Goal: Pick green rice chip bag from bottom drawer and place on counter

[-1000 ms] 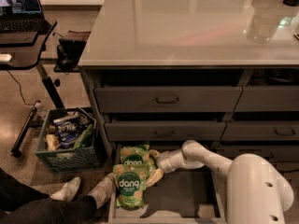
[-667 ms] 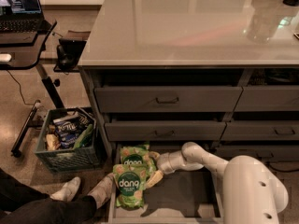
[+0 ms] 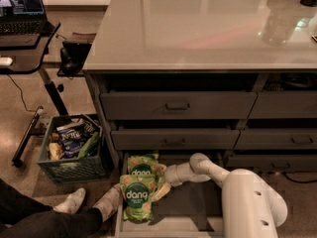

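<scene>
Inside bottom drawer [image 3: 195,205], pincer [image 3: 161,188] against green rice chip bag [image 3: 134,198]

The gripper [image 3: 161,183] is pale cream, like its white arm, and sits inside the bottom drawer [image 3: 190,206], which has a dark grey floor and a pale rim. Just left of the claw, the green rice chip bag [image 3: 135,198] is light green with a dark green round logo, white letters and pale chip pictures. The twin bag [image 3: 143,166] behind it has the same pattern. Above the claw are 2 dark grey drawer fronts [image 3: 173,139] and the glossy pale grey counter [image 3: 198,29] with a pinkish reflection. Far left of the claw, a dark green crate [image 3: 69,168] holds blue, white and green packets.
</scene>
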